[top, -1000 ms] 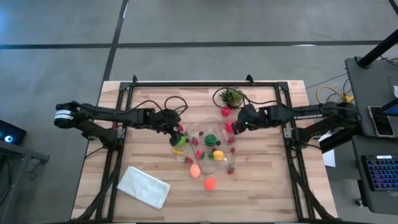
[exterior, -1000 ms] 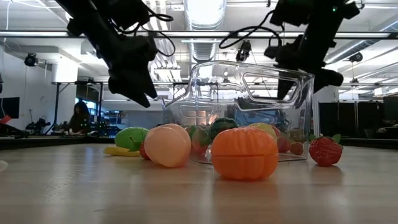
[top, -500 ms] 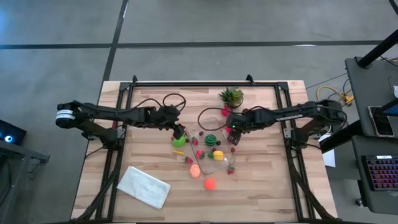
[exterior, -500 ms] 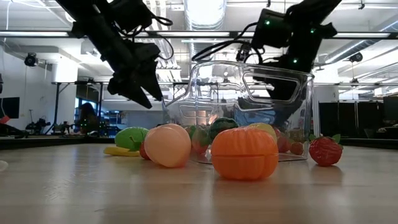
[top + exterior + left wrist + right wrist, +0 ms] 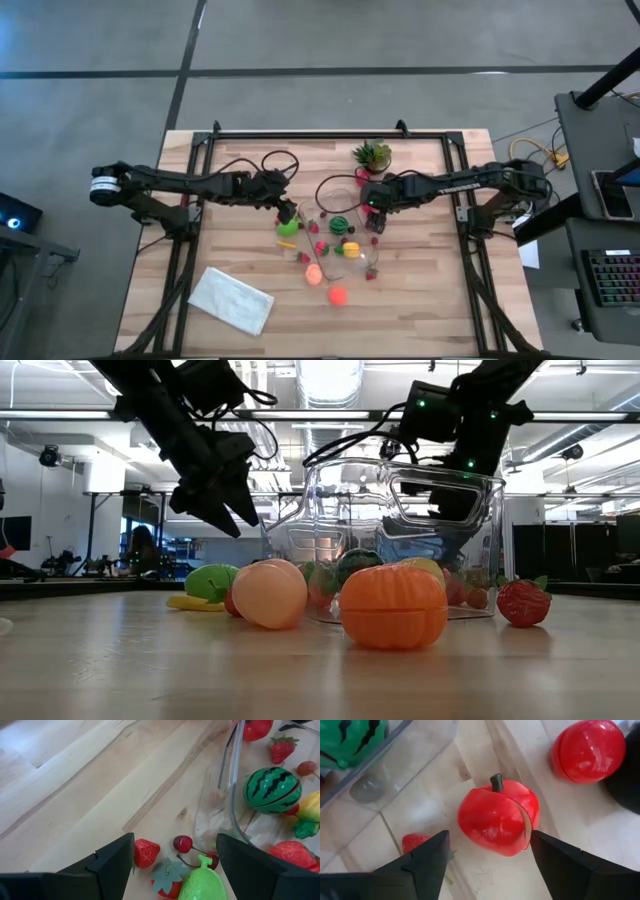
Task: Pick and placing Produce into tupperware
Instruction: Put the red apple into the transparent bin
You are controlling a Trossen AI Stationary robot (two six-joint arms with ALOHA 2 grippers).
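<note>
The clear tupperware point(image 5: 335, 215) stands at the table's middle, holding a striped watermelon point(image 5: 271, 787) and a yellow piece point(image 5: 350, 248). My left gripper point(image 5: 291, 214) hovers open by its left wall. Below it a lime-green pear point(image 5: 202, 882), strawberries point(image 5: 146, 852) and a cherry point(image 5: 182, 842) lie on the wood. My right gripper point(image 5: 372, 212) is open at the tupperware's right side. Its fingers point down on either side of a red apple point(image 5: 497, 820) lying on the table, without touching it. A second red fruit point(image 5: 587, 750) lies just beyond.
A spiky potted plant point(image 5: 372, 155) stands at the far edge, with a black cable loop point(image 5: 335, 190) close by. An orange pumpkin point(image 5: 337, 295) and a peach-coloured fruit point(image 5: 313, 273) lie nearer the front. A white folded cloth point(image 5: 232, 300) lies at the near left.
My right gripper has come down and toward the table's left, to the tupperware's right wall, and has rolled about its own axis on the way. My left gripper has stayed where it was, turning only a little.
</note>
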